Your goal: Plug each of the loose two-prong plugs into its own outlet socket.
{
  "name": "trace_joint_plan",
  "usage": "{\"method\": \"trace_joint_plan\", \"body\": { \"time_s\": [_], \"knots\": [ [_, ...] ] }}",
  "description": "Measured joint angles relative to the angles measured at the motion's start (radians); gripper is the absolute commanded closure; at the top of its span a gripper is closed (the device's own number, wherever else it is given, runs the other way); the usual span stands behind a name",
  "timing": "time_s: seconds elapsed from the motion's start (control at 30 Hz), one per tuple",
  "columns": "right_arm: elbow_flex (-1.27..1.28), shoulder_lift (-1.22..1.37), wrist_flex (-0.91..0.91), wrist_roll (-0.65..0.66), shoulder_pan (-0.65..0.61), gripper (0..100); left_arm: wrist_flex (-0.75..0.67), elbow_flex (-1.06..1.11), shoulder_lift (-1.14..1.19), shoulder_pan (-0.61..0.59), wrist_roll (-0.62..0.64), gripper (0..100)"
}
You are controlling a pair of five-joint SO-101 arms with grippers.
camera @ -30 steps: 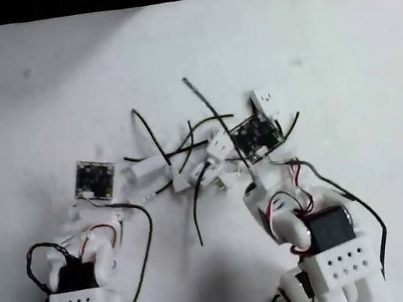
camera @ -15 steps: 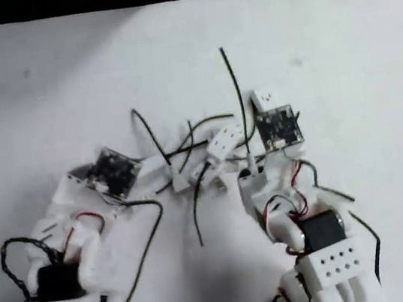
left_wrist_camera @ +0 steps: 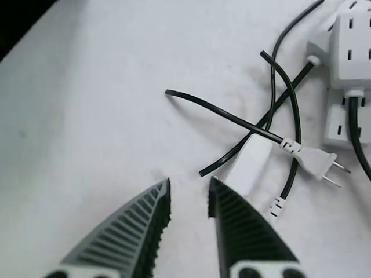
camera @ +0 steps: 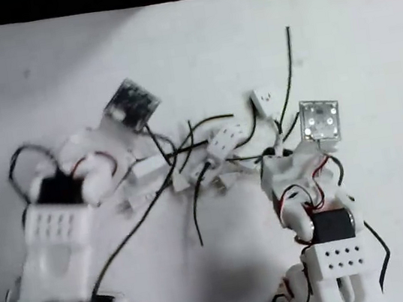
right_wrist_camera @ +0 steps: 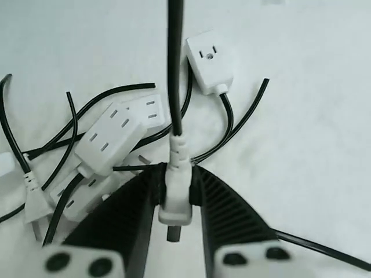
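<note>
two arms work a tangle of cords on a white table (camera: 366,35). the right gripper (right_wrist_camera: 175,174) clamps a white two-prong plug (right_wrist_camera: 175,197) by its body, both fingers pressed tight against its sides, and the plug's black cord (right_wrist_camera: 174,69) runs straight out from the claw. a dark stub under the plug may be a prong, though it is hard to make out. just beyond the held plug lies a single outlet socket (right_wrist_camera: 210,61) with its slots showing. a three-way outlet block (right_wrist_camera: 110,139) lies near it, with a second block (right_wrist_camera: 148,110) touching that one.

the left gripper (left_wrist_camera: 188,185) hangs over bare table with its fingers a narrow gap apart, holding nothing. ahead of it a loose plug (left_wrist_camera: 316,162) lies flat on the table, its two prongs pointing away from its cord. a small white flat piece (left_wrist_camera: 249,162) lies between this plug and the claw, and slotted outlet bodies (left_wrist_camera: 352,40) lie farther off.
</note>
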Motion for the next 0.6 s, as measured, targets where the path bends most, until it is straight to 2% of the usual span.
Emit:
{"method": "trace_joint_plan", "body": {
  "time_s": [0.27,0.6],
  "knots": [
    [0.0,0.0,-0.035,-0.041,0.075,98.1,-0.103,-0.169,0.376,0.14,0.14,73],
    [0.006,0.0,-0.038,-0.041,0.084,98.1,-0.137,-0.476,0.821,0.273,0.158,73]
  ]
}}
